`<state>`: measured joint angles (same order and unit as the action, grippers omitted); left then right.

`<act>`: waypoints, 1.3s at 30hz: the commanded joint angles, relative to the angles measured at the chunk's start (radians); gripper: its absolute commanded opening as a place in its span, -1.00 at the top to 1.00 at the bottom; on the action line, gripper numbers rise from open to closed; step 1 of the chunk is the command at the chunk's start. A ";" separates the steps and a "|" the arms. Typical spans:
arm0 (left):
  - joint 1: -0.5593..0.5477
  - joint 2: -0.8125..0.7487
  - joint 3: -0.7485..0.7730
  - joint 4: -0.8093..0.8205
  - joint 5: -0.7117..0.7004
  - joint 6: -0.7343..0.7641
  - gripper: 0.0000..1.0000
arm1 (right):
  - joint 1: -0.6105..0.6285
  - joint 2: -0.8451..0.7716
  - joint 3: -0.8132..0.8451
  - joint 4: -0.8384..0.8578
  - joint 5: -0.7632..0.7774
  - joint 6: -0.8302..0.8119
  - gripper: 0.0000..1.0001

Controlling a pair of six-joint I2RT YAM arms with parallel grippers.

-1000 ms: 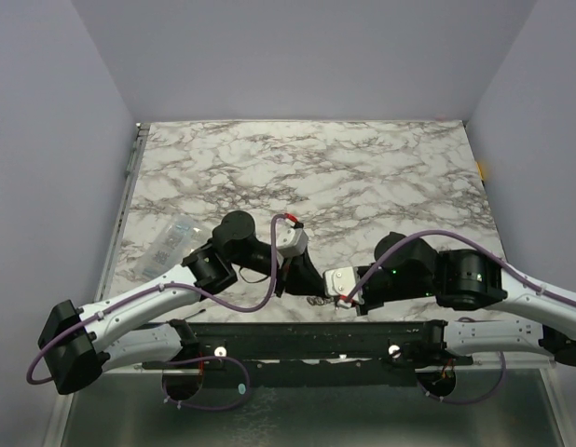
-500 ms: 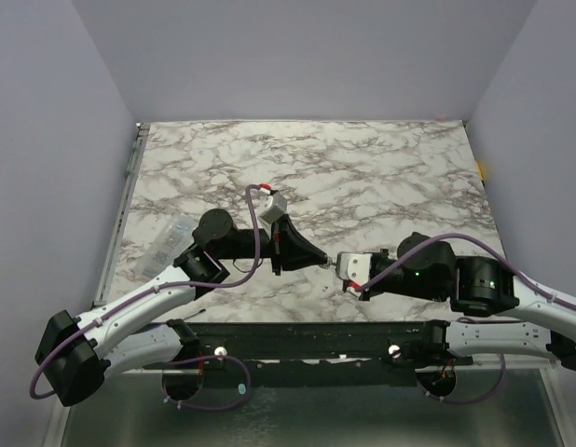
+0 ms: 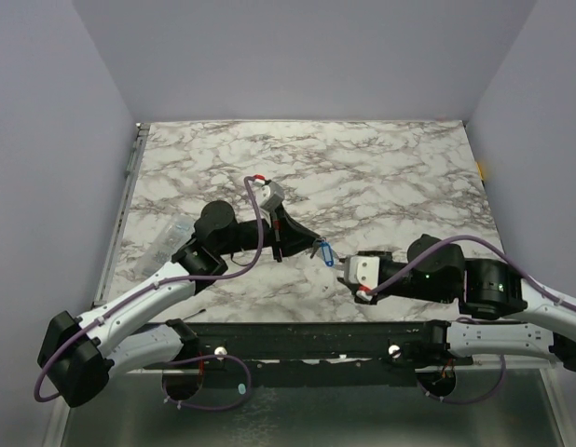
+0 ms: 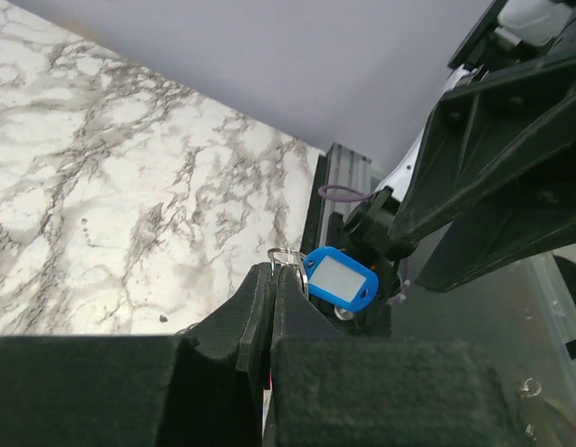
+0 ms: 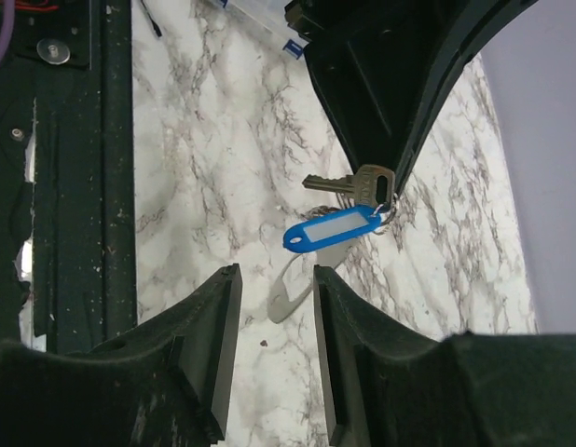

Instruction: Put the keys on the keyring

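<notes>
**Finding one.** My left gripper (image 4: 272, 279) is clenched, jaws pressed together on the keyring (image 4: 281, 255), a thin metal loop. Only a small arc of it shows above the tips at the centre of the left wrist view. A blue tag (image 5: 330, 228) and a silver key (image 5: 348, 182) hang from that loop. Both are clear of the counter (image 3: 381, 168) and sit just below centre in the overhead view.

**Finding two.** My right gripper (image 5: 274, 303) is released, jaws apart with the end of a flat grey metal piece between them. It points at the hanging pair from the lower half of its own view.

**Handling, as judged.**
- The bunch looks light.
- The key and loop are stiff, smooth metal, likely to slip or pivot under a loose pinch.
- The tag is hard plastic and hangs free, so it will probably swing if nudged.
- The key's flat head offers the best hold, with its broad faces against the jaws and the blade left free.
- The loop is thin wire and should be gripped well away from wherever it opens. I cannot see that opening.

**Markings.** The tag's pale window appears blank. A clear packet (image 5: 262, 13) at the upper edge of the right wrist view carries small blue print, too small to read. No brand is legible on the key.
</notes>
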<state>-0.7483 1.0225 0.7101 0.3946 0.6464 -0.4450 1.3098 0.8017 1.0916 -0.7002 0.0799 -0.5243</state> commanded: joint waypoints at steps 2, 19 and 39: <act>0.000 -0.002 0.086 -0.171 -0.035 0.175 1.00 | 0.007 -0.038 -0.004 0.111 0.103 -0.002 0.03; 0.001 -0.032 0.095 -0.334 -0.634 0.227 1.00 | 0.007 0.243 -0.092 0.682 0.634 0.436 -0.53; 0.006 -0.077 0.078 -0.358 -0.700 0.190 1.00 | -0.123 0.606 0.047 0.735 0.578 0.488 -0.12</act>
<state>-0.7479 0.9718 0.8009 0.0174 -0.0406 -0.2462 1.1969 1.3716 1.0946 0.0067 0.6678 -0.0589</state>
